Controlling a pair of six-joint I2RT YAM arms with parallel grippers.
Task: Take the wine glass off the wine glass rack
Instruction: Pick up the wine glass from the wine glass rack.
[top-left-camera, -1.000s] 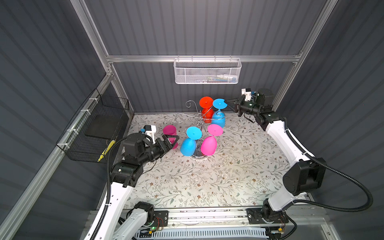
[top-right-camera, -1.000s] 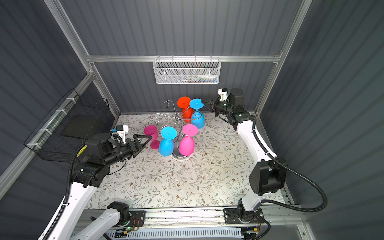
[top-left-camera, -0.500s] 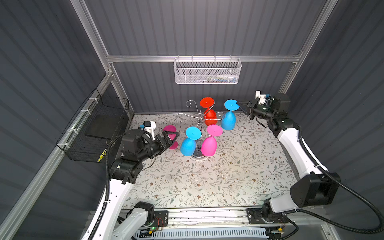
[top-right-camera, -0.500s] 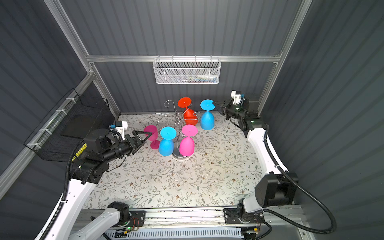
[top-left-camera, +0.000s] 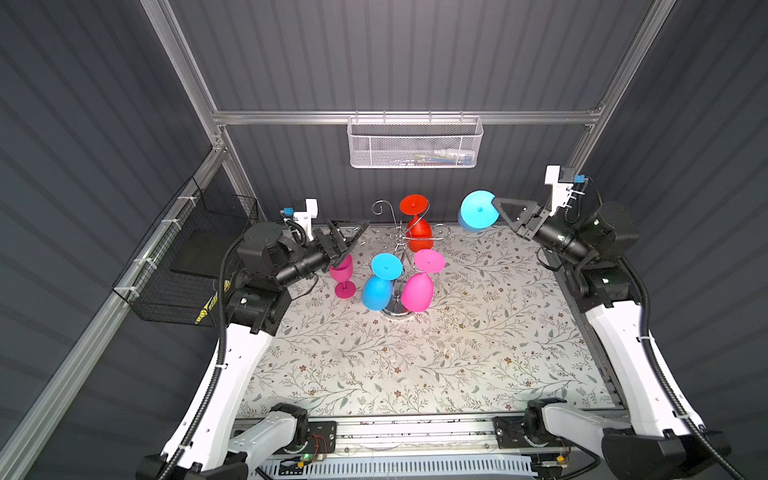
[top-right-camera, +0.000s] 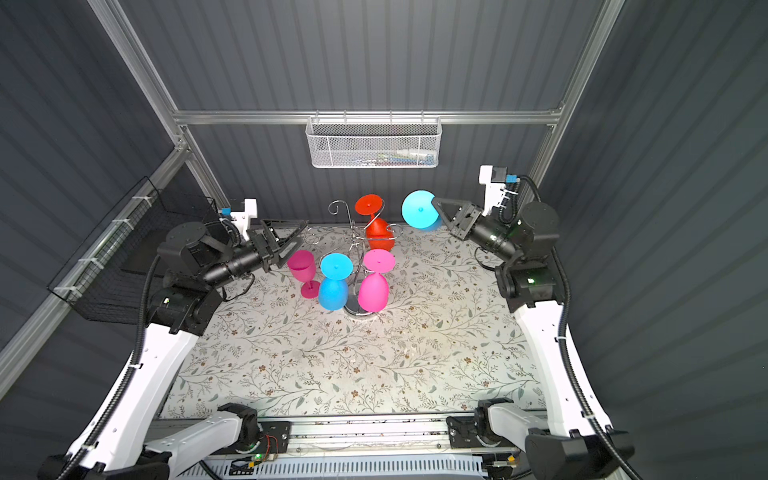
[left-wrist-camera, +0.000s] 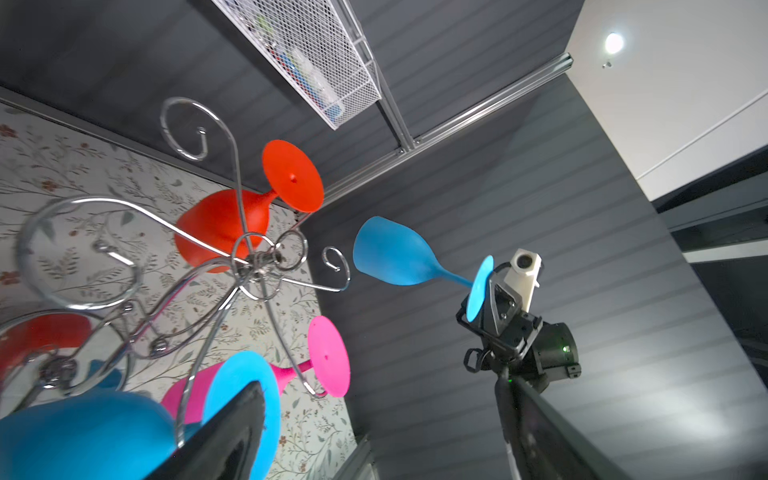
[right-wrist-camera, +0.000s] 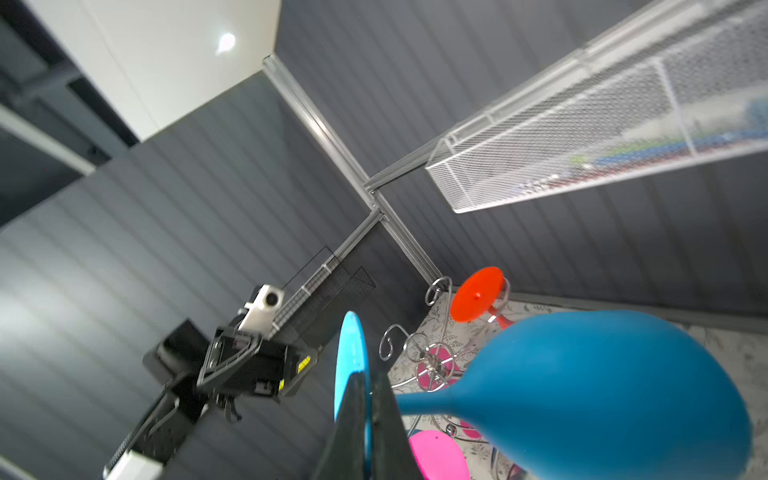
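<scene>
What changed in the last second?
The right gripper, jaws shut on the blue wine glass, carried it away from the wine glass rack toward the robot's right, tipping it sideways. The left gripper, jaws open, lifted from beside the upright pink glass. That glass and the hanging red glass, hanging blue glass and hanging pink glass stayed put.

Two blue: raised blue glass (top-left-camera: 478, 210), hanging blue glass (top-left-camera: 376, 293). Two pink: hanging pink glass (top-left-camera: 417, 293), standing pink glass (top-left-camera: 343, 271). One red glass (top-left-camera: 419, 237). Five wine glasses altogether. One wine glass rack (top-left-camera: 392, 312). Two baskets: white mesh basket (top-left-camera: 413, 143), black wire basket (top-left-camera: 178, 270).
</scene>
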